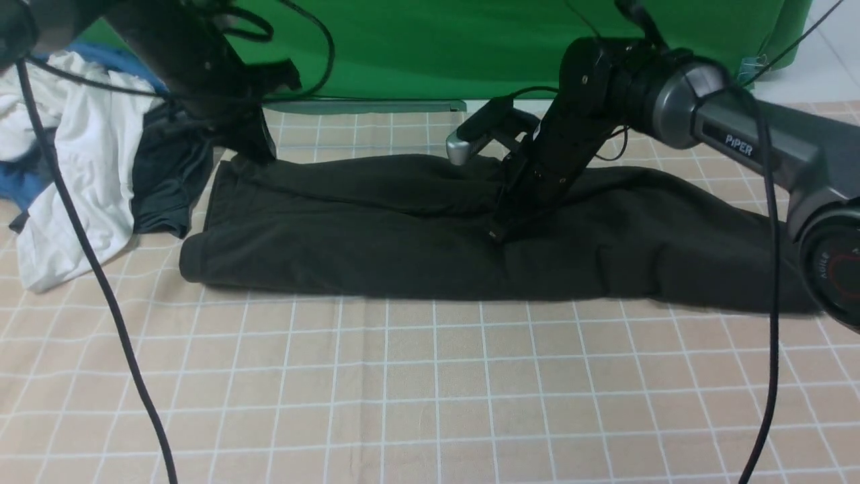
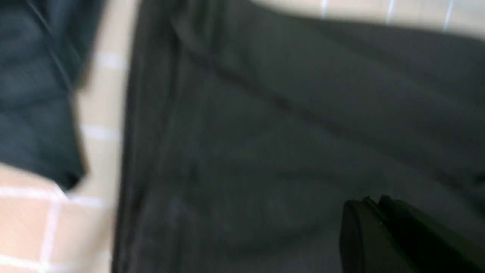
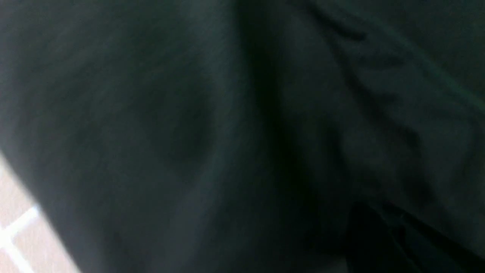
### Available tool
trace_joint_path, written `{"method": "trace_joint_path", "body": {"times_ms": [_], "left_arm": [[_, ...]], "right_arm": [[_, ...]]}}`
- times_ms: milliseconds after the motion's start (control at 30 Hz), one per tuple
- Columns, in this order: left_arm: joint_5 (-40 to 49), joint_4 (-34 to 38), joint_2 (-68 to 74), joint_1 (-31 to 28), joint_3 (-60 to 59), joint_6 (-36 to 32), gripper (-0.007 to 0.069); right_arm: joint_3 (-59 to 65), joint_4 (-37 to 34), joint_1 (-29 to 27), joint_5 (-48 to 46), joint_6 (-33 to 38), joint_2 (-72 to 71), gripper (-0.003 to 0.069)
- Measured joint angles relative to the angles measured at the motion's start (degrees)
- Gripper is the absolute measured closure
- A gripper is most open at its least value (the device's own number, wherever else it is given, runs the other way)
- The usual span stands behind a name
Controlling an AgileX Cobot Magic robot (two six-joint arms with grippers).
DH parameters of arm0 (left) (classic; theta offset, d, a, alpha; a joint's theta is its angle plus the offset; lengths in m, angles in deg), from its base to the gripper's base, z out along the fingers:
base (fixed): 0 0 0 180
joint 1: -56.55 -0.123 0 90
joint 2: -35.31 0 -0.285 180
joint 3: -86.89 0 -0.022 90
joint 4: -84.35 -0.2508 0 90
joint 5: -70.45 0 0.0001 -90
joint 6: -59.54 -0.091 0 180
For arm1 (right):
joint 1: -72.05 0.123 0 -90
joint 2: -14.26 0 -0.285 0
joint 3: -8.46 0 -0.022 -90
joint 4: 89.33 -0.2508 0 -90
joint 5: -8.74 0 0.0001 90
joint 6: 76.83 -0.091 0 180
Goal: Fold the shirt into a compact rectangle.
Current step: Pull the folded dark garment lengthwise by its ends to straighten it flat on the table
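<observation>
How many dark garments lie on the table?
2: the black shirt across the middle; a smaller dark garment by its left end, beside the white garment. More may be hidden.

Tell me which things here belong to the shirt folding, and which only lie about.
For the job: large black long-sleeved cotton shirt; left pincer; right pincer, its tip at the shirt.
Lying about: crumpled white garment; smaller dark teal-black garment; blue cloth.

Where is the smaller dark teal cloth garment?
In the front view, the dark teal garment lies far left, between the white garment and the large black shirt.
</observation>
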Motion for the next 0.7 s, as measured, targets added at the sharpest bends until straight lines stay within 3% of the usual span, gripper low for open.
{"method": "trace_joint_path", "body": {"times_ms": [200, 333, 400, 633, 700], "left_arm": [[-5.03, 0.72, -1.49, 0.94, -11.80, -0.18, 0.0624], [-5.37, 0.78, -3.21, 0.94, -12.99, -0.18, 0.0624], [-5.53, 0.78, -4.12, 0.94, -12.99, -0.18, 0.0624], [-6.13, 1.05, -6.51, 0.94, -13.00, -1.67, 0.0624], [-6.13, 1.60, -6.39, 0.94, -13.00, -2.64, 0.0624]], "right_arm": [[-0.86, 0.01, -0.62, 16.85, -3.22, 1.60, 0.0628], [-5.43, 0.18, -3.37, 21.14, -9.46, 1.93, 0.0628], [-7.78, 0.25, -4.74, 18.58, -10.44, 1.87, 0.0628], [-17.53, 0.61, -6.98, -6.81, -10.80, 0.10, 0.0628], [-18.54, 0.53, -6.98, -9.98, -10.80, -1.48, 0.0628]]}}
